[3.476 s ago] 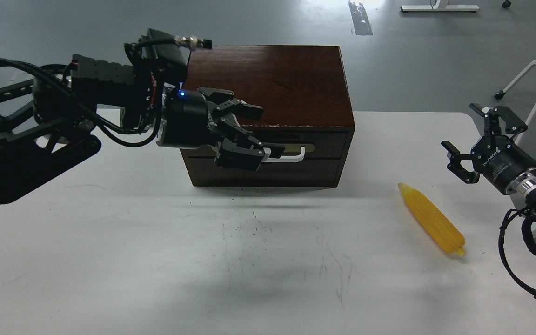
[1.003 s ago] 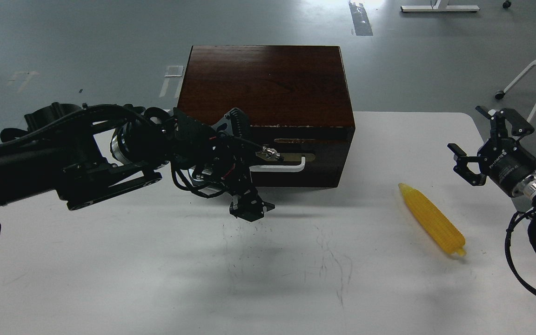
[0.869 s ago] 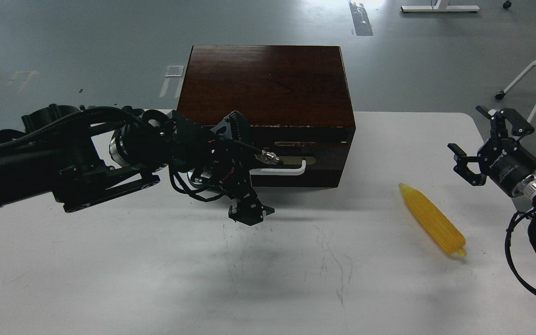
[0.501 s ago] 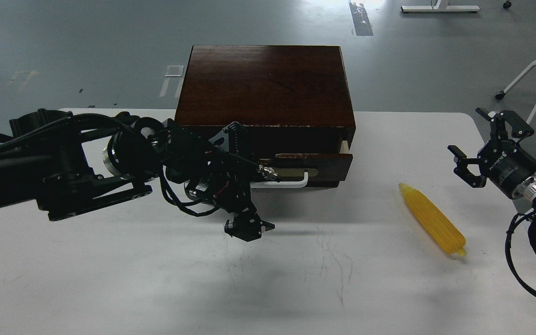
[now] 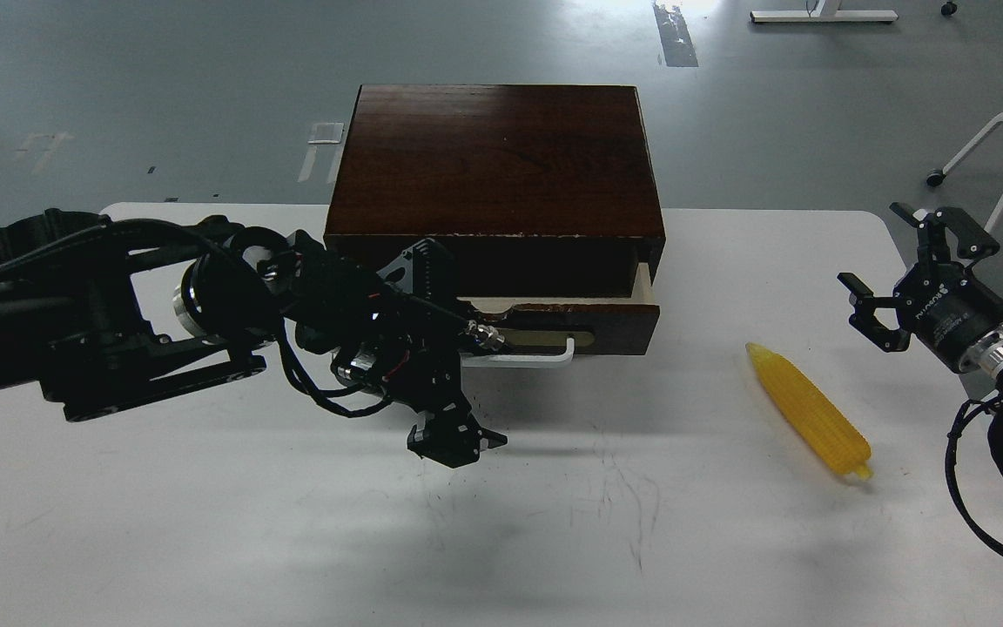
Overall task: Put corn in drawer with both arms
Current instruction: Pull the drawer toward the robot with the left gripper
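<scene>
The dark brown drawer [image 5: 615, 318] of the wooden cabinet [image 5: 501, 157] stands partly pulled out, with a pale inner side showing at its right end. My left gripper [image 5: 454, 440] hangs fingers-down at the left end of the white bar handle [image 5: 536, 357]. Its fingers are drawn together, and my dark wrist hides the hold itself. The yellow corn [image 5: 811, 409] lies on the white table [image 5: 205, 522], right of the drawer, pointed end toward the back. My right gripper [image 5: 898, 261] is open and empty, above and to the right of the corn.
The cabinet stands at the table's back middle. My left arm lies across the table's left half. The table's right edge runs close to my right arm. A white chair frame [image 5: 1002, 148] stands on the floor at the far right.
The drawer has slid out toward me, following my left gripper, which has drawn back and down-left. The corn has not moved. My right gripper has stayed open and almost still.
</scene>
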Robot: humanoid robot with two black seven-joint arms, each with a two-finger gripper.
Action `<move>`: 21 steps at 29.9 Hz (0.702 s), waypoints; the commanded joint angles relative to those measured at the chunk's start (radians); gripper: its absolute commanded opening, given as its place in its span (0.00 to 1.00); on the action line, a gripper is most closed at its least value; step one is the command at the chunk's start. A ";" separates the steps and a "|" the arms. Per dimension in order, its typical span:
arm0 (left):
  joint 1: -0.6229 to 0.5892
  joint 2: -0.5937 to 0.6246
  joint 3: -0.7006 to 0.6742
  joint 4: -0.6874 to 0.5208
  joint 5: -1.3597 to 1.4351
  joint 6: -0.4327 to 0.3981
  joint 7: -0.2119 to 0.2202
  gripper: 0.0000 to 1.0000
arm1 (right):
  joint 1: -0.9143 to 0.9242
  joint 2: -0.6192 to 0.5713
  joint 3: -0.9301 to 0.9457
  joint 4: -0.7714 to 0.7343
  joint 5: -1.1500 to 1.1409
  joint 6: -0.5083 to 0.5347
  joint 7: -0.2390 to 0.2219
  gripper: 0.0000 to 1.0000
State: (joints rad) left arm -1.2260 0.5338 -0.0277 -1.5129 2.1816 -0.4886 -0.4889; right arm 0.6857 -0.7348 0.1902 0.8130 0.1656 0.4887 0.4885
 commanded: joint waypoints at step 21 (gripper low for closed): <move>-0.109 0.069 -0.021 -0.122 0.000 0.000 0.000 0.99 | 0.000 -0.001 0.000 0.000 0.000 0.000 0.000 1.00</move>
State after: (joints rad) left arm -1.3051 0.5646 -0.0404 -1.5812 2.1817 -0.4886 -0.4886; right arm 0.6857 -0.7359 0.1902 0.8130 0.1657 0.4884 0.4886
